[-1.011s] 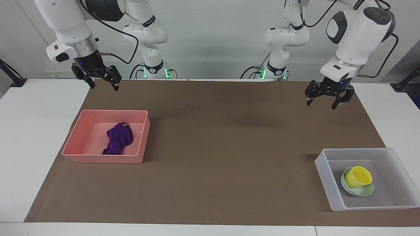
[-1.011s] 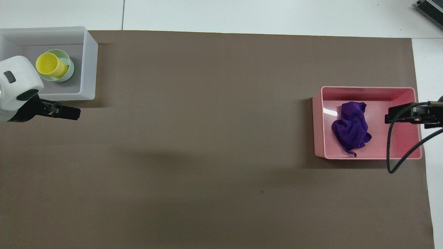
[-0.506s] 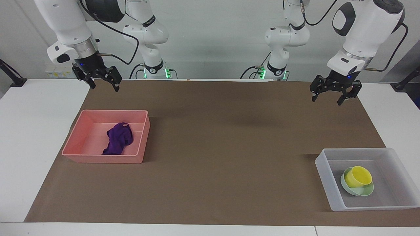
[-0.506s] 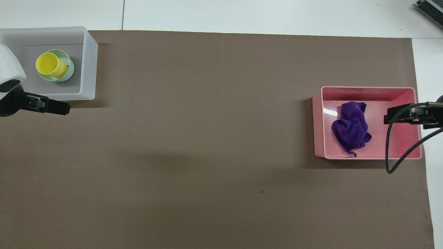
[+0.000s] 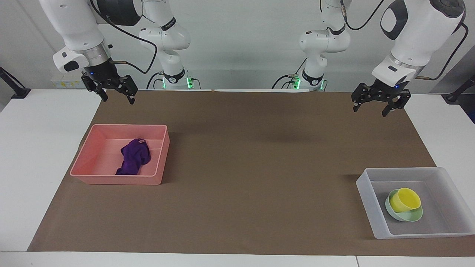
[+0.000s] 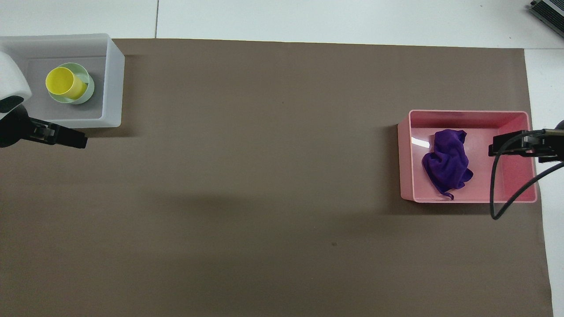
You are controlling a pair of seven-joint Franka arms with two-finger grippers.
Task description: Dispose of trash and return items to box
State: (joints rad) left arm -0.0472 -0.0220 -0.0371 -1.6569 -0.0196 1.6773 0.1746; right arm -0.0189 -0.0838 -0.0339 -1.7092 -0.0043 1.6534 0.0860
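Brown mat (image 5: 252, 167): crumpled purple rag (image 5: 134, 156) in pink bin (image 5: 118, 180); both empty grippers' (image 5: 379, 105) (image 5: 117, 95) spread fingers show only facing.

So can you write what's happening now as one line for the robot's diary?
purple rag in pink bin | yellow cup on green bowl in clear box | left gripper, right gripper raised, open, empty

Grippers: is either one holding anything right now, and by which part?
Nothing is held. The left gripper and right gripper hang open and empty above the brown mat.
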